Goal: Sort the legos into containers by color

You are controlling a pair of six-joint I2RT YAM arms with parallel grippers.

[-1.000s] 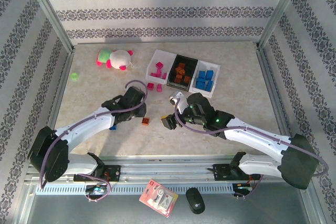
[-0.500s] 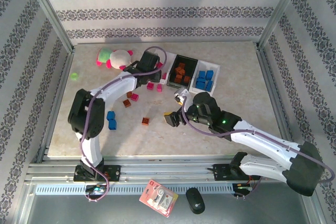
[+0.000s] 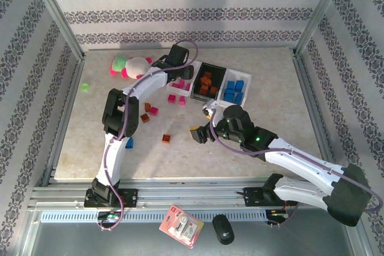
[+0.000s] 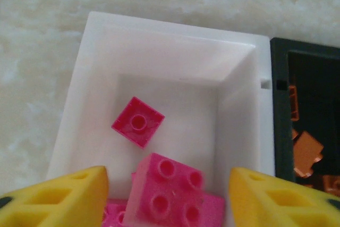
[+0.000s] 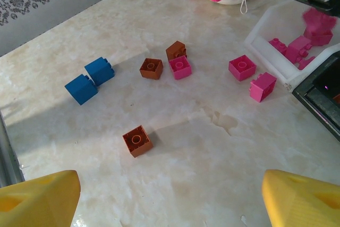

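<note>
Left gripper (image 4: pixel 167 187) hung right over the left white tray (image 4: pixel 159 35), yellow fingers (image 4: pixel 64 195) spread wide, a just-released pink brick between them. Pink bricks (image 4: pixel 178 198) lay in the tray just beneath, with an upside-down brick (image 4: pixel 138 122) a little apart toward the far wall. Beside it, the black tray (image 4: pixel 305 57) held orange-brown bricks (image 4: pixel 307 152). Right gripper (image 5: pixel 170 198), also splayed but empty, hovered above the table (image 5: pixel 212 174). An orange-brown brick (image 5: pixel 137 141) sat nearest ahead of it, two blue bricks (image 5: pixel 90 81) further left. The print on a red-topped card (image 3: pixel 180 226) by the rail was too small to read.
</note>
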